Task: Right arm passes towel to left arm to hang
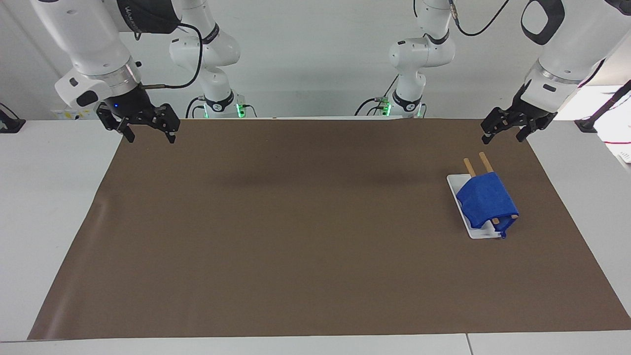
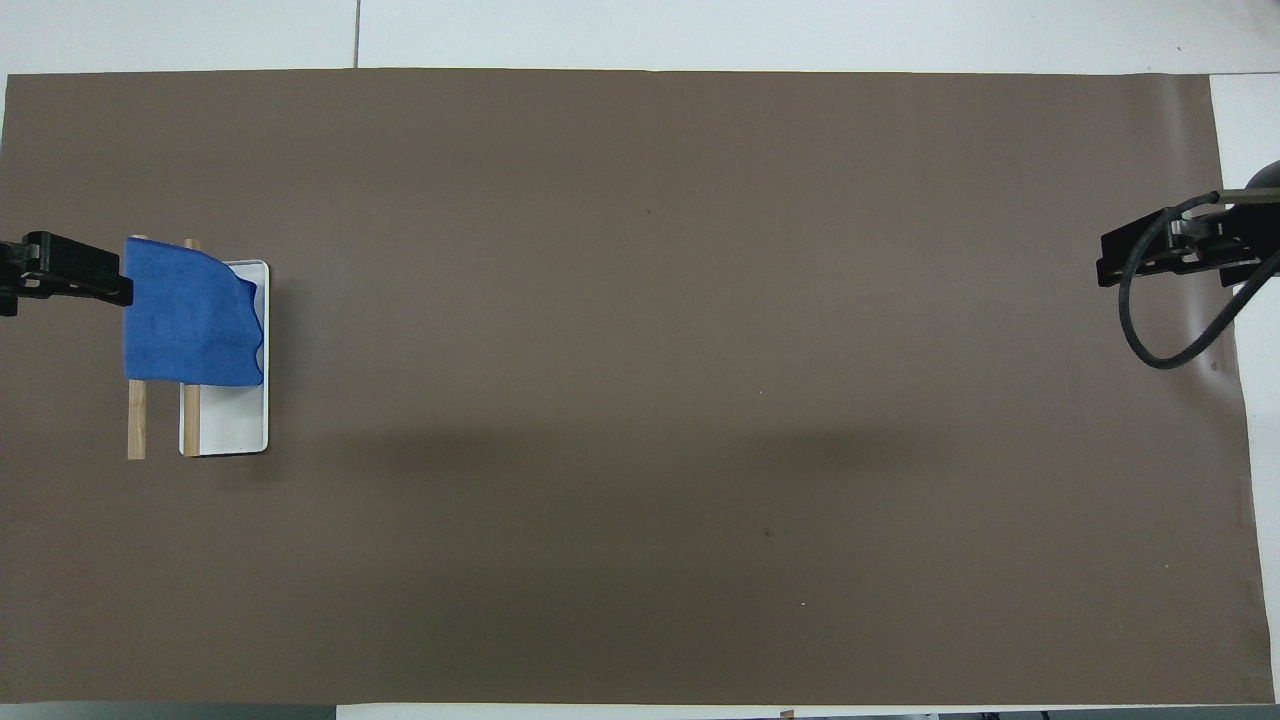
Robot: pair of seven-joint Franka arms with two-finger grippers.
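Right hand (image 1: 146,129): nearest the robots, it hangs with fingers spread and holds nothing, over the brown mat's (image 1: 296,222) corner at the right arm's end of the bench (image 1: 44,197); this arm waits.
Left hand (image 1: 508,129): fingers apart, holding nothing, raised over the mat's edge at the left arm's end, clear of the towel.
Towel (image 1: 485,199): farther out, draped over 2 wooden rails (image 1: 484,160) above a white tray (image 1: 456,195); it looks hung, so the task seems done.
Writing: white lettering on the right arm's black segment, too small to read.
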